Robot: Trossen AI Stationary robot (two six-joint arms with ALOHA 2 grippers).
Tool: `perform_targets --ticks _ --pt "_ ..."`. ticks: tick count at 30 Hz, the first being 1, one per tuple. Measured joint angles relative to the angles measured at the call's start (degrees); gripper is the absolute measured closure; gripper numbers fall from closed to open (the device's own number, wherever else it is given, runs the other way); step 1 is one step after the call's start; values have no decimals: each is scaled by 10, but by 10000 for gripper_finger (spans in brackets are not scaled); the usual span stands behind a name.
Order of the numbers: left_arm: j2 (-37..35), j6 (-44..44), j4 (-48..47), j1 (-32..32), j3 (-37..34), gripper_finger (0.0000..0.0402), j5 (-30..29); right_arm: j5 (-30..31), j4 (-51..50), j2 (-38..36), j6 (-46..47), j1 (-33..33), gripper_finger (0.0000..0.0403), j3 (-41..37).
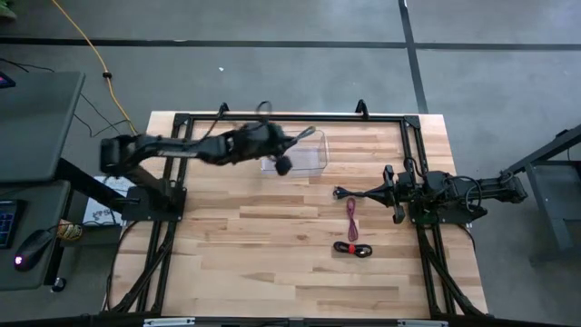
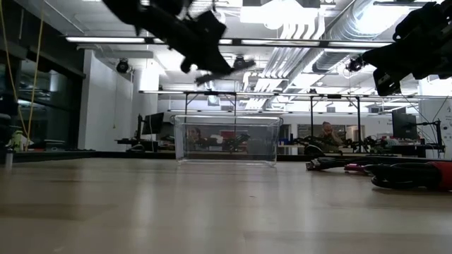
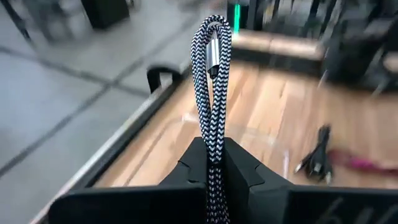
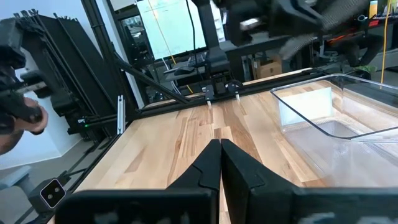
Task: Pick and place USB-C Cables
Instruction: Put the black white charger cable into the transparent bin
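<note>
My left gripper (image 1: 277, 145) hangs high over the clear plastic container (image 1: 304, 153) and is shut on the silver-grey braided cable (image 3: 211, 74). In the low view this cable (image 2: 236, 65) juts out from the gripper, well above the container (image 2: 226, 140). The pink-magenta cable (image 1: 350, 213) and the red-and-black cable (image 1: 352, 248) lie flat on the wood, right of the middle. My right gripper (image 4: 219, 149) is shut and holds nothing; it hovers at the table's right side (image 1: 392, 193), just right of these cables. My left gripper pinches the silver-grey cable bundle between its two fingers (image 3: 186, 168), at the bundle's lower part (image 3: 212, 134). The folded loop end (image 3: 214, 28) sticks out past the fingertips. The cable is lifted clear, above the container.
A thin black cable (image 1: 345, 193) lies beside the right gripper's fingers. A black metal frame (image 1: 290, 116) runs along the table's far edge and sides. Bare wood (image 1: 254, 254) covers the near half. A yellow cord (image 1: 86, 45) crosses the floor beyond the table.
</note>
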Motion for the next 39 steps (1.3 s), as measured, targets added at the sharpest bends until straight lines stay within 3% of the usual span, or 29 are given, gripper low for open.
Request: perform_targets --ticks 7,10,24,39 --pt "114 43 -134 34 105 401 3 0 0 0 0 0 402 0" --pt "141 44 -174 52 121 401 39 0 0 0 0 0 402 0" --pt "191 38 -186 91 122 401 139 0 0 0 0 0 402 0" --pt "208 54 -211 90 124 401 144 0 0 0 0 0 402 0"
